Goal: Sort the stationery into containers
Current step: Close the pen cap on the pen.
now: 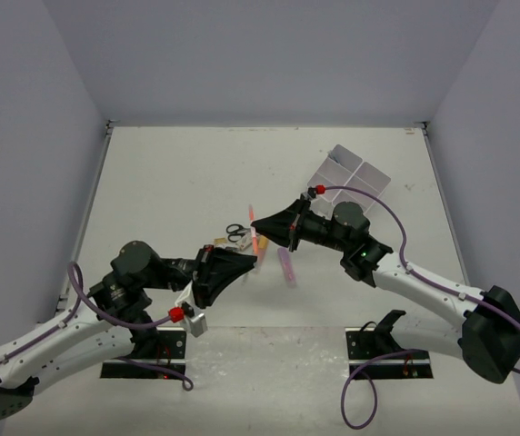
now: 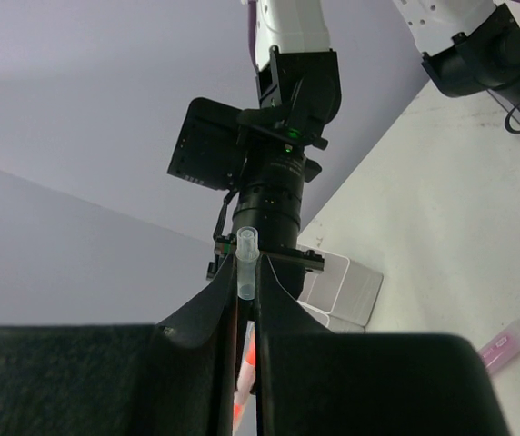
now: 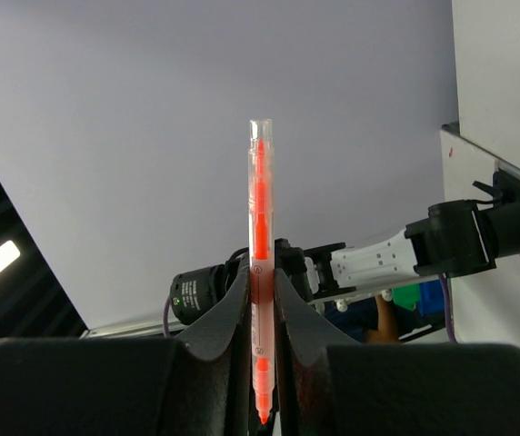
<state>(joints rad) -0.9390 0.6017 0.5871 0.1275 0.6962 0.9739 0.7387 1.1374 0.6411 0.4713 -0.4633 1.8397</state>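
From above I can't make out the small pieces [image 1: 239, 243] beside the scissors [image 1: 234, 232]; the left gripper [image 1: 255, 260] covers part of that pile. On my left wrist camera the marker [image 2: 247, 265] vanishes low down between the fingers [image 2: 198, 320], and the right arm [image 2: 292, 36] hides part of the box [image 2: 346, 291].

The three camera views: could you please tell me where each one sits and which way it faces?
Top external: above and behind the bases, looking down on the table, left arm, right arm, white box.
Left wrist: on the left arm, looking past the left gripper at the right arm.
Right wrist: on the right arm, looking past the right gripper at the left arm.
Shared: the orange marker, gripped by the right gripper.
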